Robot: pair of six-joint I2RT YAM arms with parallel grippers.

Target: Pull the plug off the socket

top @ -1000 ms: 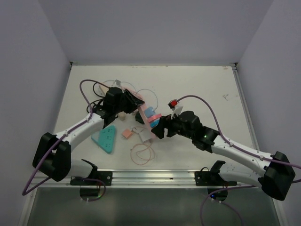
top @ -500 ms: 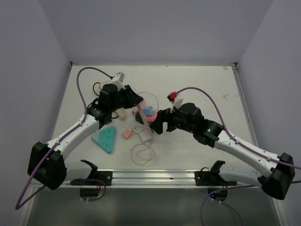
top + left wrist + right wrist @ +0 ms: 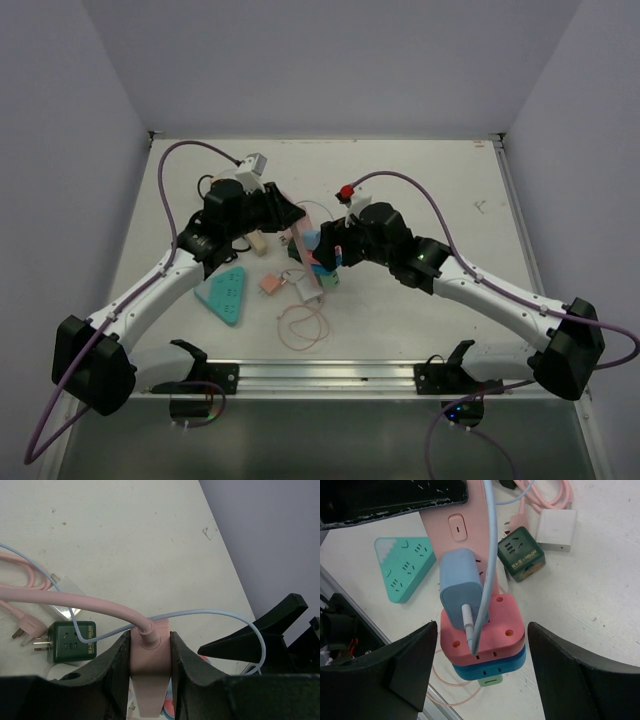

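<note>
The right fingers (image 3: pixel 412 662) have swung in to the pink power strip (image 3: pixel 451 527) and stand spread, flanking the blue plug (image 3: pixel 461 585) seated on the strip's face. The plug's prongs are hidden. At the strip's cable end the left fingers (image 3: pixel 116 677) clamp it, covering its base.

Arms: white-shelled left arm (image 3: pixel 150 290) and white-shelled right arm (image 3: pixel 500 305), tubular links, bulky black joint housings. Wiring: one purple sheathed cable (image 3: pixel 165 175) per arm, looped clear of the links. Ends: matte black wedge-shaped fingers (image 3: pixel 410 665). Right wrist: red-capped connector (image 3: pixel 346 192).
</note>
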